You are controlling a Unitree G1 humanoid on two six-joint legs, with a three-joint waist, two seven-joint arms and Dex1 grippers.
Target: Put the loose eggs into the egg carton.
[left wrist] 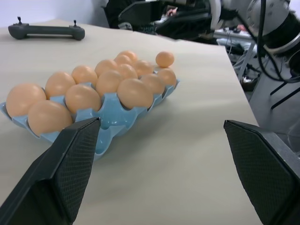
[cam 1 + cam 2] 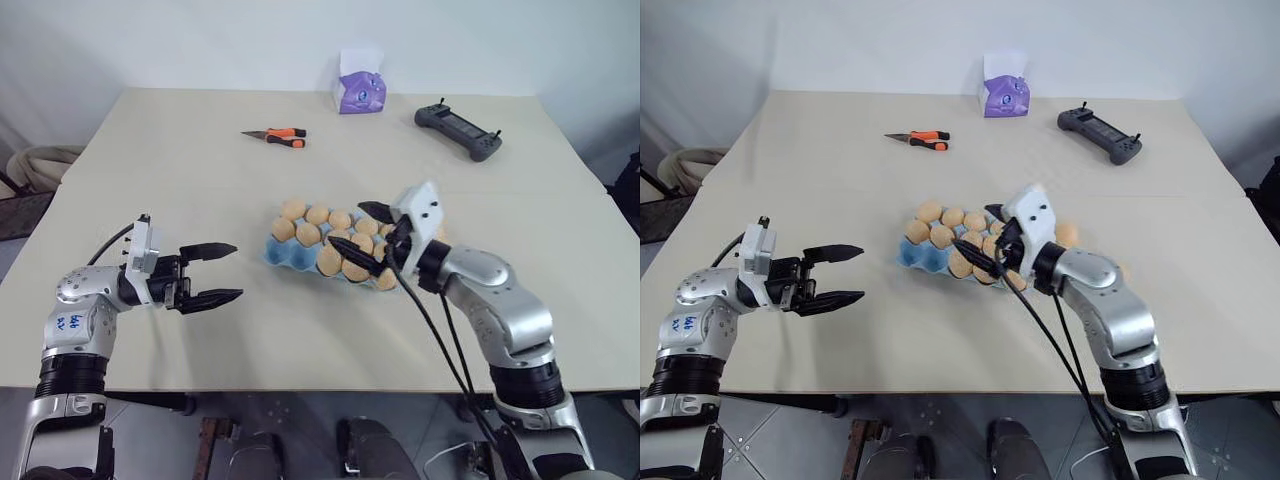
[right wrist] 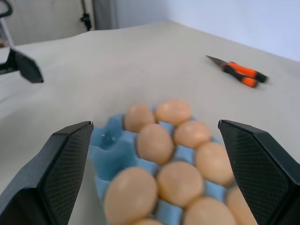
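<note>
The light-blue egg carton (image 2: 283,256) lies mid-table with pale orange eggs (image 2: 308,234) in most of its cups. Its near-left corner cups (image 3: 107,140) are bare. One loose egg (image 2: 1067,234) rests on the table just past the carton's right end, also seen as the far egg (image 1: 164,58) in the left wrist view. My right gripper (image 2: 347,224) hovers open over the right half of the carton with nothing between its fingers. My left gripper (image 2: 237,270) is open and empty, level, to the left of the carton and pointing toward it.
A purple tissue box (image 2: 360,88) stands at the table's far edge. Orange-handled pliers (image 2: 277,136) lie to its near left and a black controller (image 2: 458,131) at the far right. Bare tabletop (image 2: 300,330) stretches between the carton and the front edge.
</note>
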